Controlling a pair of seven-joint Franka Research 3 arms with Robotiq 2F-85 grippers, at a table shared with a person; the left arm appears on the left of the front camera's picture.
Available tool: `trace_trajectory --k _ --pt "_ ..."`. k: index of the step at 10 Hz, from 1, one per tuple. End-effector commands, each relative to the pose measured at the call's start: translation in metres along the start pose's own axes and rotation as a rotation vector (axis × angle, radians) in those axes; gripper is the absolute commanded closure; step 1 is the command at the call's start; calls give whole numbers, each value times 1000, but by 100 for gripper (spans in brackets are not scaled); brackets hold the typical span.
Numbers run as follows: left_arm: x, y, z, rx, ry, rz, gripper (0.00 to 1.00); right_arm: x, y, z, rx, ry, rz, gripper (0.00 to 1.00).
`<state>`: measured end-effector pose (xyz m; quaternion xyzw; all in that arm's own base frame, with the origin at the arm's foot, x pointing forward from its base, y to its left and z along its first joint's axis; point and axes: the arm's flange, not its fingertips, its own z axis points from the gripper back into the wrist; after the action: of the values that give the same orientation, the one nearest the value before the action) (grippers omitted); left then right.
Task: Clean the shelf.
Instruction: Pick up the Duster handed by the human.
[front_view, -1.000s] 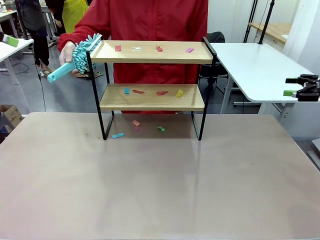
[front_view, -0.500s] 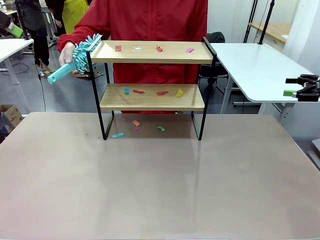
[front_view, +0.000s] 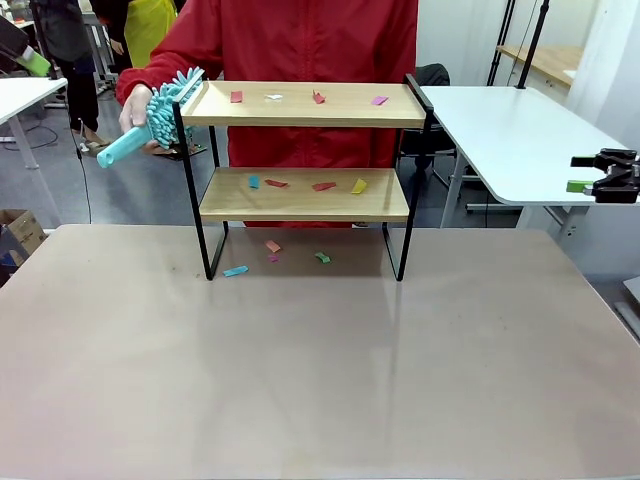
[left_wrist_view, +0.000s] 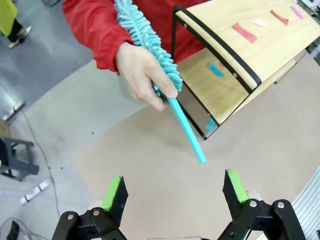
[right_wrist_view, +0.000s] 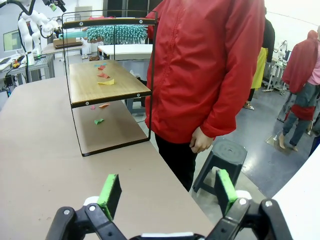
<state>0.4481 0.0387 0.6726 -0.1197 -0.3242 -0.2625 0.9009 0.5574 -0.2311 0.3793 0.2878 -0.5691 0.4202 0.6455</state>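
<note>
We see the two-tier shelf (front_view: 300, 203), light wooden boards in a thin black metal frame, standing upright at the far middle of the wide grey-brown desk (front_view: 320, 380), just in front of a person in a red jacket (front_view: 300, 40). Small scraps of coloured paper lie on it. Four are on the top board (front_view: 345, 104): red, white, red and pink. Four more are on the lower board: one blue, two red and a yellow scrap (front_view: 358, 186). Further scraps lie on the desk between the frame's legs, among them a blue strip (front_view: 236, 270) near the left leg.

The person's hand (front_view: 133, 108) grips a fluffy turquoise duster with a plastic handle (front_view: 168, 100) at the shelf's left end. Its tufted head touches the raised side rail of the top board, and the handle slants down and away from the shelf. In the left wrist view we look down on that hand (left_wrist_view: 142, 70), the duster (left_wrist_view: 145, 35) and the left end of the shelf (left_wrist_view: 270, 45).

The left claw (left_wrist_view: 173, 187) is spread wide, its green pads far apart with nothing between them, hanging above the desk and apart from the duster's handle. The right claw (right_wrist_view: 167, 185) is likewise wide open and empty. In the front view it (front_view: 590, 172) sits off the desk's right side, by a second, white desk (front_view: 510, 140). Its wrist view shows the shelf (right_wrist_view: 92, 91) end-on, with the duster head (right_wrist_view: 117, 32) at the far rail.
</note>
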Motion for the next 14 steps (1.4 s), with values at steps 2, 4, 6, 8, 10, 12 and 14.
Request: trace_trajectory --k 2,4,6,8,10,12,14 --pt "13 -30 -1 14 92 57 0 7 0 -2 0 13 -12 0" --pt "28 -59 -11 101 170 49 0 7 0 -2 0 13 -12 0" --pt "40 -75 -36 116 195 21 0 7 0 -2 0 13 -12 0" --pt "43 -85 -58 215 185 42 0 7 0 -2 0 13 -12 0" --pt "38 -89 -81 233 189 49 0 7 0 -2 0 13 -12 0" --pt "31 -83 -107 227 219 65 0 7 0 -2 0 13 -12 0" --pt "21 -78 -130 220 247 102 0 7 0 -2 0 13 -12 0"
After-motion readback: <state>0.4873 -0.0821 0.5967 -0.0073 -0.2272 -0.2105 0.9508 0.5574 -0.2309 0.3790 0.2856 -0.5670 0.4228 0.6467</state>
